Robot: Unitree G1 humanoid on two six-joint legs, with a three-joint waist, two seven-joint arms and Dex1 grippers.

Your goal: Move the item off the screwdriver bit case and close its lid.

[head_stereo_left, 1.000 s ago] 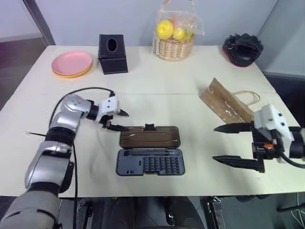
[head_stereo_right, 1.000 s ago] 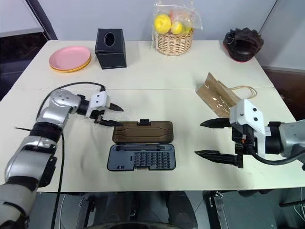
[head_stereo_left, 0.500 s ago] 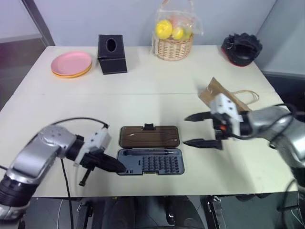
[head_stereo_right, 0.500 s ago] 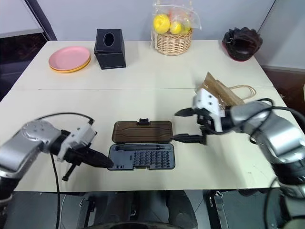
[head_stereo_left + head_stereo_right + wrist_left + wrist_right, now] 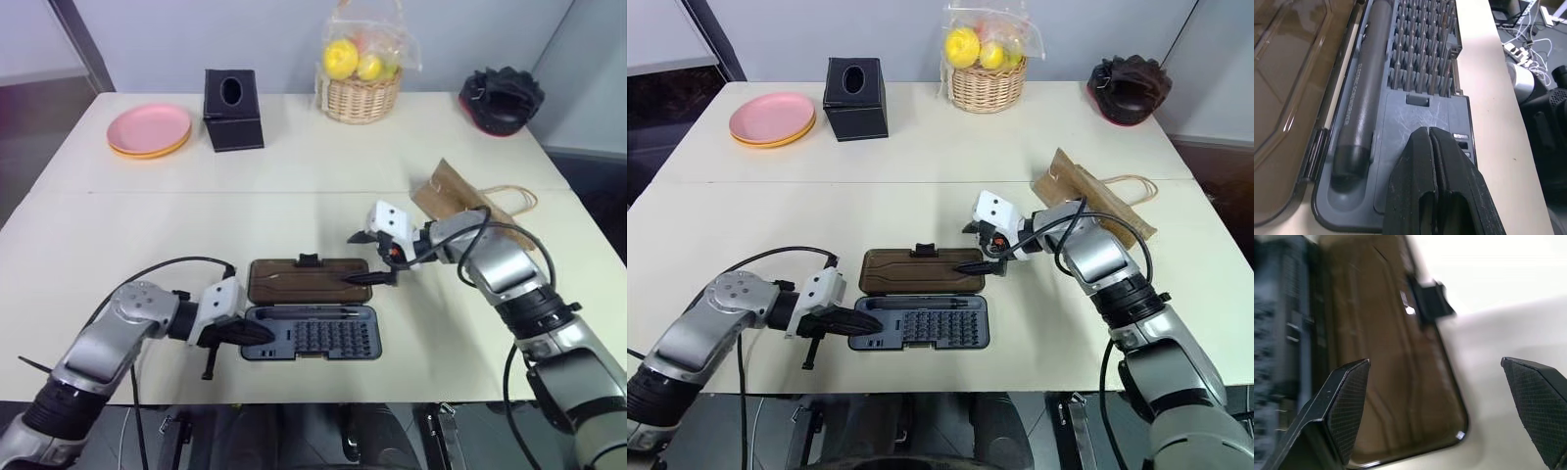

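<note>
Your screwdriver bit case [image 5: 309,318] sits open at the near middle of the table [image 5: 294,186], smoky-brown lid [image 5: 307,281] lying flat at 12 o'clock of the grey bit tray [image 5: 312,335]. The paper bag [image 5: 460,204] is already off it, lying well apart at about 2 o'clock from the case, twine handles trailing toward 3.

Your left gripper [image 5: 257,335] has its fingers pressed together with nothing in them, tips over the tray's 9 o'clock end, just beside the screwdriver handle [image 5: 1360,105].

Your right gripper [image 5: 364,258] has its fingers spread wide at the lid's 3 o'clock end, the lower finger over that edge. Can't tell if it's actually touching.
</note>
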